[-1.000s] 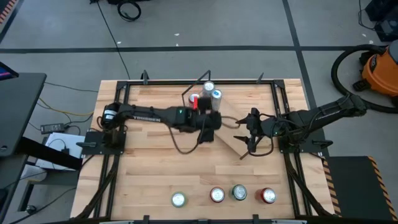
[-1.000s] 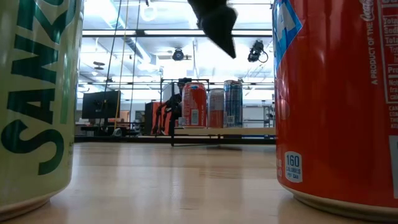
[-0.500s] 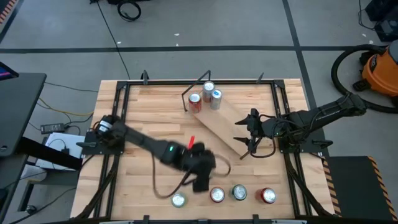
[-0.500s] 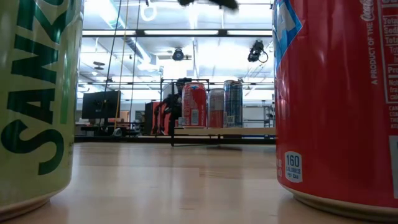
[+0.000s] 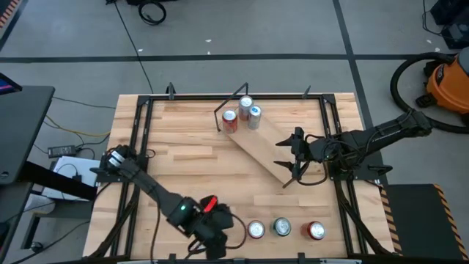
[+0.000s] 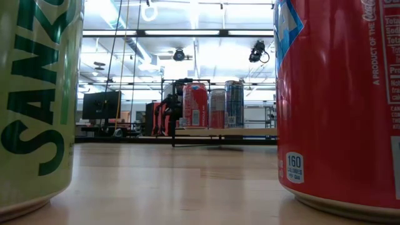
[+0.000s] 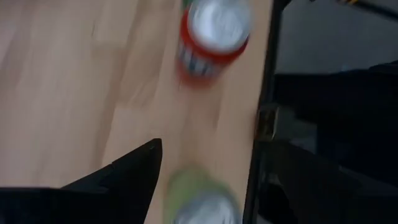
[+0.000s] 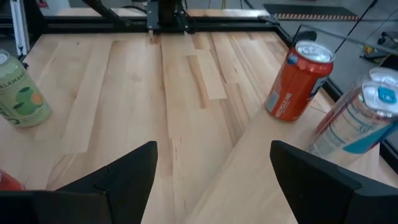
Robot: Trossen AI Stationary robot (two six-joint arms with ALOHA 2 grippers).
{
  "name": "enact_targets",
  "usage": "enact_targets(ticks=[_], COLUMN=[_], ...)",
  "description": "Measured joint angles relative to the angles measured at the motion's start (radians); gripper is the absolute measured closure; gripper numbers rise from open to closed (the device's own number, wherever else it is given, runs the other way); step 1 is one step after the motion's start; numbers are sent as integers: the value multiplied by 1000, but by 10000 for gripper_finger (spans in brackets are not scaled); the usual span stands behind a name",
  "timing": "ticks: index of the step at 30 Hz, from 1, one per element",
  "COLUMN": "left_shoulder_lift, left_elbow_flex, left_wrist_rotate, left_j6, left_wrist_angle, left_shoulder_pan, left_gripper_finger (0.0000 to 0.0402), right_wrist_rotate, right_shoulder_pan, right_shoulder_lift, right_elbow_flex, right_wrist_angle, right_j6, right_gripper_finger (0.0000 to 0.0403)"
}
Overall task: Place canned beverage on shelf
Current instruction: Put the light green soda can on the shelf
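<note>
- The large slatted light-wood worktop (image 5: 190, 165), framed by black rails, carries everything. There is one worktop.
- One small rectangular light-wood shelf (image 5: 258, 150) on thin black rod legs stands slantwise across the far middle of the worktop.
- Two dark robot arms are present. The left arm reaches along the near left part of the worktop; the right arm waits at the right edge, beside the shelf's near end.
- The left hand (image 5: 214, 236) hangs over the near edge, just beside the row of waiting cans. Its two dark fingers stand apart and hold nothing; the left wrist view shows the green can between them, low in the view, with a red can (image 7: 211, 37) ahead.
- The right hand (image 5: 296, 155) sits close to the shelf's near end, fingers spread and empty.
- Seven drink cans can be made out in all.
- Three cans already stand upright, clustered on the far end of the shelf: a red can (image 5: 229, 119), a silver-topped can (image 5: 245, 105) and a pale can with a blue top (image 5: 255, 114).
- Four cans appear to wait along the near edge: one green can, mostly hidden under the left hand in the overhead view, a red-rimmed can (image 5: 256, 229), a darker green-rimmed can (image 5: 282, 227) and a red can (image 5: 316, 231).
- By this reading the task is nearly half done: three cans placed, four left, and the next pick not yet gripped.
</note>
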Motion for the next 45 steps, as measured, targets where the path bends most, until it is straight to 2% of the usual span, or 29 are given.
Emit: enact_targets(ticks=[7,11,15,22,29,38,45], left_shoulder_lift=[2,2,2,22,89,110,141], left_elbow_flex=[0,0,0,0,0,0,0], left_wrist_rotate=[-1,11,88,69,77,75,71], left_j6=[-182,-221,-281,-407,-399,-337,-270], left_wrist_angle=[-209,-205,-213,-274,-273,-201,-199], left_shoulder_pan=[-57,-86,-128,-163,-152,-114,-67], left_gripper_finger=[90,98,104,104,86,8,5], right_wrist_rotate=[8,9,9,8,7,5,5], right_shoulder_pan=[-3,-16,-27,-35,-35,-35,-35], right_shoulder_lift=[0,0,0,0,0,0,0], right_elbow_flex=[0,0,0,0,0,0,0], right_wrist_angle=[45,86,98,113,119,127,127], right_j6=[-67,-103,-122,-126,-126,-126,-126], right_gripper_finger=[80,80,80,80,80,80,80])
